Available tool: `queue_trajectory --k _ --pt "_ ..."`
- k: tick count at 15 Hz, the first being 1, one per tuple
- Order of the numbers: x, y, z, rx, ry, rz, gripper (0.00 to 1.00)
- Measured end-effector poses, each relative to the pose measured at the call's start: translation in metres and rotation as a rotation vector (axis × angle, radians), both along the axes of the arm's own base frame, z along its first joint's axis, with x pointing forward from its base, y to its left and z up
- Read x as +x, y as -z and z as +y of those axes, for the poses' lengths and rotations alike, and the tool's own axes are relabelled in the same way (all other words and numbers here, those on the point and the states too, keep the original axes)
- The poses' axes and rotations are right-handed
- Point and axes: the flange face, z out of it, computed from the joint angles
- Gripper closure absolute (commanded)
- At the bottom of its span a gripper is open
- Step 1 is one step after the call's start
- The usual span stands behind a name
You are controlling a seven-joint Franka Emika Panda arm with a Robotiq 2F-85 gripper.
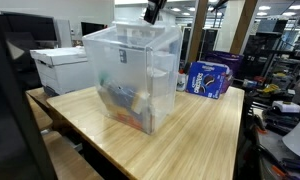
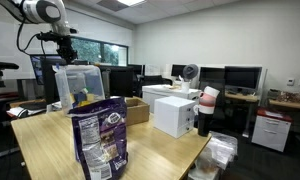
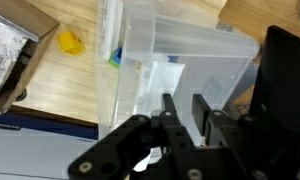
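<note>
Clear bin (image 1: 133, 80) walls just beside fingers (image 3: 170, 108)

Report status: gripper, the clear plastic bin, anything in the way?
Gripper at rim of clear plastic bin, jaws narrow, grip unclear. Bin upright on wooden table. Blue package stands apart.

In an exterior view, the top edge of the frame cut off the gripper (image 1: 151, 16) just above its fingers. The contents of the clear bin (image 1: 140, 60) showed only as smeared colours through its wall, low in the frame, and we could not name them. Lettering on the blue package (image 1: 208, 78) at centre right was too small to read. In an exterior view, the bottom edge cropped the snack bag (image 2: 100, 140) and its print was illegible. In the wrist view, the left edge cut the cardboard box (image 3: 12, 50). The yellow item (image 3: 70, 42) at upper left was a small block. We could not tell whether the jaws pinched the bin's wall.
</note>
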Motion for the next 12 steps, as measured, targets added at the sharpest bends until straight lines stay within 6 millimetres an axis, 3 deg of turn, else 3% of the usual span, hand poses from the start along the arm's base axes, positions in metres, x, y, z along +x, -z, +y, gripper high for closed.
queue_trajectory --k 3,4,6,7,8,10,12 --pt "-0.004 0.002 0.008 -0.107 -0.061 -0.034 1.0" --pt "-0.015 0.007 0.031 -0.211 -0.127 -0.055 1.0" --pt "-0.022 0.011 0.044 -0.252 -0.152 -0.059 1.0" --pt "-0.029 0.016 0.057 -0.331 -0.173 -0.061 0.74" --pt "-0.031 0.019 0.062 -0.368 -0.188 -0.06 0.71" --pt "-0.037 0.029 0.073 -0.493 -0.223 -0.056 0.5" --pt "-0.042 0.033 0.088 -0.575 -0.236 -0.054 0.36"
